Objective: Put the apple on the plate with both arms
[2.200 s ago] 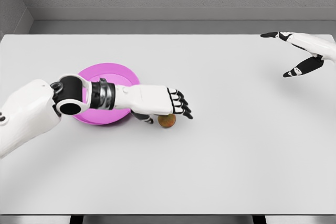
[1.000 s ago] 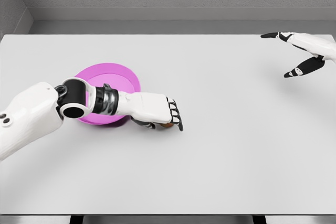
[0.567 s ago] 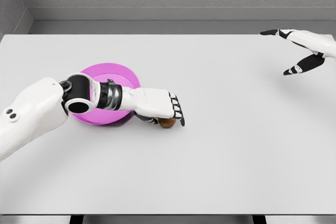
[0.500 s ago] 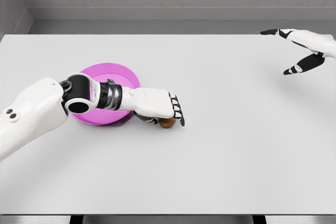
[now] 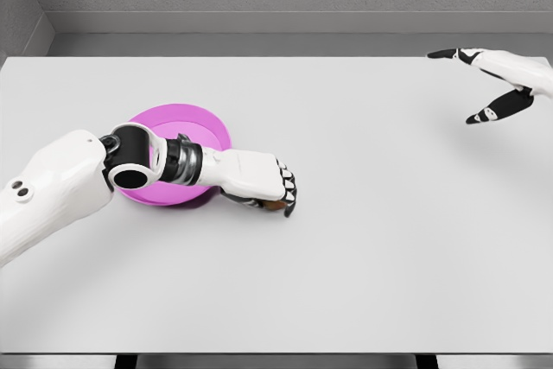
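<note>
- Pale grey table [image 5: 363, 239] fills the head view; a grey wall runs along its far edge.
- Magenta plate [image 5: 194, 124] lies flat on the left half of the table, its middle part hidden behind the left forearm.
- Left arm enters from the lower left and crosses over the plate's middle, wrist pointing right.
- Left hand [image 5: 259, 181] sits palm down, just right of the plate, low against the table.
- Its fingers [image 5: 289, 196] are curled downward and pressed close together, wrapped over the apple [image 5: 274, 206].
- Only a thin brown-orange sliver of the apple shows beneath the knuckles; the rest is covered by the hand.
- Apple is on the table just beside the plate's right rim, not on the plate; whether it touches the rim cannot be told.
- Right hand [image 5: 501, 84] hangs over the far right corner of the table, well apart from plate and apple.
- Its black-tipped fingers are spread wide and hold nothing.
</note>
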